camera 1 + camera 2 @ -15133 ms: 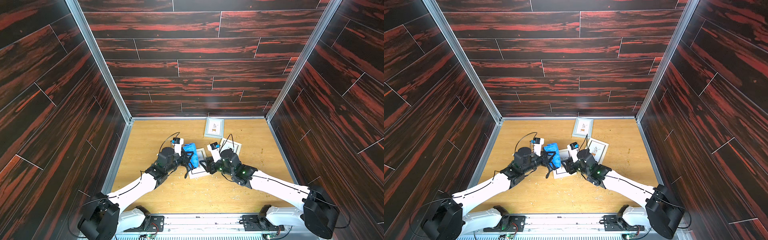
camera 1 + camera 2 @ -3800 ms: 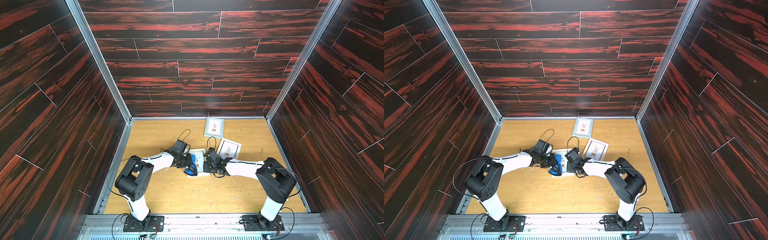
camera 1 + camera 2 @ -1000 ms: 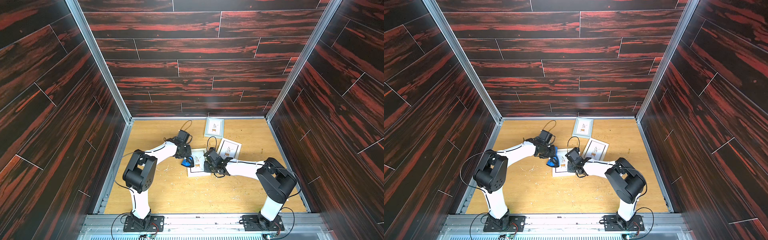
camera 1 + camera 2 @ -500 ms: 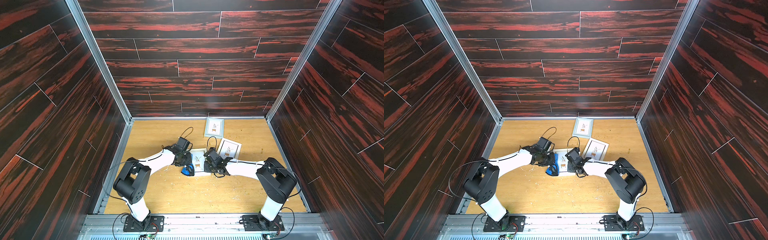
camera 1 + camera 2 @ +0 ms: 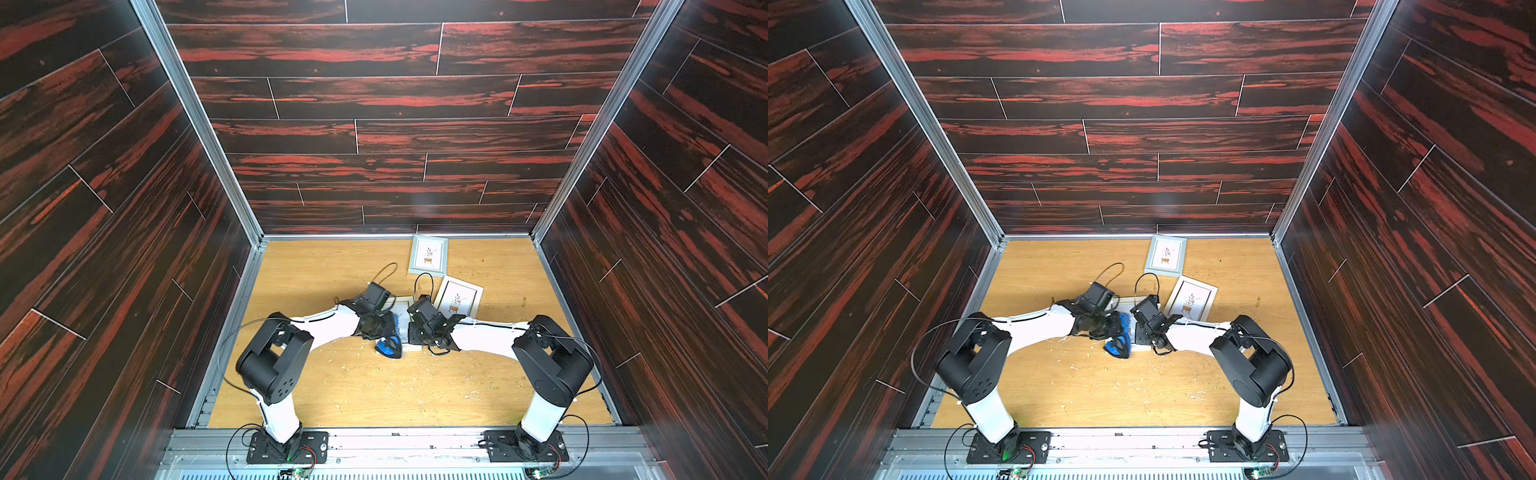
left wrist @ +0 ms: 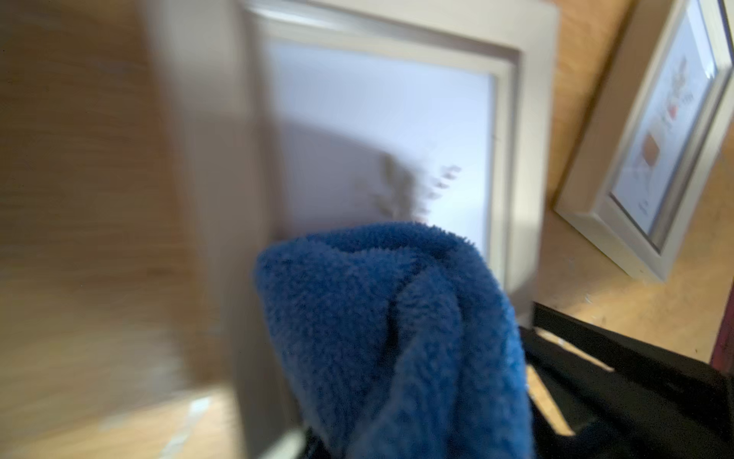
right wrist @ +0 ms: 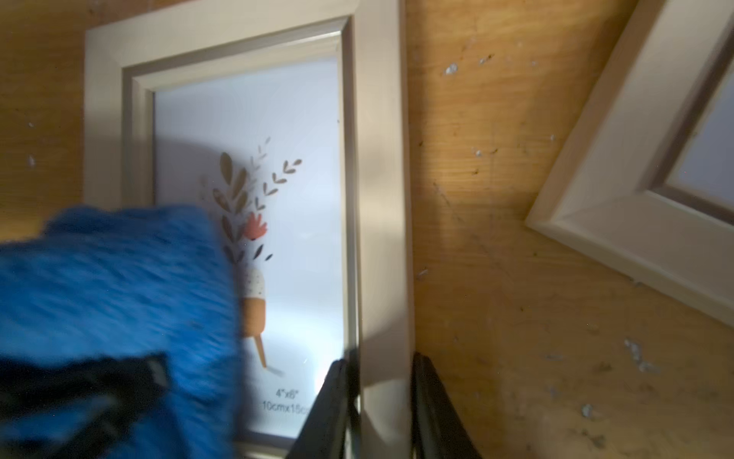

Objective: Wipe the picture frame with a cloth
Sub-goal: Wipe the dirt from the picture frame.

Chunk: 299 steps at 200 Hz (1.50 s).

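A bright blue fluffy microfibre cloth with black edging is bunched in the closed jaws of the left gripper and pressed on the glass of a cream-coloured rectangular picture frame lying flat at the middle of the tabletop. In the right wrist view the cloth covers the nearer part of the glass on the side away from the right gripper, up to the edge of a printed potted plant. In both top views a fold of the cloth hangs past the frame's near corner onto the wood. The right gripper has its narrow-set jaws clamped on one long rail of the frame, one finger on the glass side and one on the outer side. The left wrist view is blurred. A white frame with a similar print lies tilted just beside it, and a grey-blue frame lies near the back wall. The light wood-grain tabletop is flecked with pale scraps, and dark red-and-black wood-patterned walls enclose it.
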Motion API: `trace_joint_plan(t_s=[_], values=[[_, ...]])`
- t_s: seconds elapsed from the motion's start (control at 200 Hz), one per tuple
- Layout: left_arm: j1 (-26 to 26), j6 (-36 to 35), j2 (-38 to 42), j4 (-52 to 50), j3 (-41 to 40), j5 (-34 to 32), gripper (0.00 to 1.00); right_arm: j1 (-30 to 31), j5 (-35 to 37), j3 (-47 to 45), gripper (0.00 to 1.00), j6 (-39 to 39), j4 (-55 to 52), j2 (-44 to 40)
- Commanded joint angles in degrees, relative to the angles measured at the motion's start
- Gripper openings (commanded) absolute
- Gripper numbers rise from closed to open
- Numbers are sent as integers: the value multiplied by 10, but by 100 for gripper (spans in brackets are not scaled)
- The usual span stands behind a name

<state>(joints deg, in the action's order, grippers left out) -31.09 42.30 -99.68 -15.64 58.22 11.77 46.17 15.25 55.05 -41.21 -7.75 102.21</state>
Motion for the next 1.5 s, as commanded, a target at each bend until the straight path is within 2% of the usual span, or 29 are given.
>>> trace_joint_plan(t_s=[0.0,0.21,0.351,0.426,0.511,0.601,0.721,0.802,0.987,1.122,1.363,1.493], values=[[33,-39,45,-41,-18,-25,0,-4,9,-5,0,-2,-19,1],[-8,7,43,20,-33,9,0,-4,7,-1,0,-3,-19,4],[-48,45,2,66,-3,29,0,-4,3,-1,0,-3,-18,4],[-54,58,-22,75,8,35,0,-3,6,-2,0,-3,-21,2],[-40,57,-25,84,1,27,0,-3,10,-6,0,-3,-22,-3],[2,49,-15,89,-17,29,0,-4,12,-8,0,-3,-22,-7],[42,2,-10,45,-7,7,0,-4,11,-9,0,-2,-19,-6],[42,-11,-19,30,20,14,0,-3,8,-7,0,-2,-17,-3],[7,16,-98,61,92,34,0,-3,7,-4,0,-3,-17,-2],[4,40,-142,93,124,60,0,-3,7,-3,0,-2,-21,-3],[69,-4,-96,66,88,36,0,-3,10,-5,0,-2,-20,-6],[63,-3,-102,71,99,46,0,-3,8,-3,0,-3,-20,-4]])
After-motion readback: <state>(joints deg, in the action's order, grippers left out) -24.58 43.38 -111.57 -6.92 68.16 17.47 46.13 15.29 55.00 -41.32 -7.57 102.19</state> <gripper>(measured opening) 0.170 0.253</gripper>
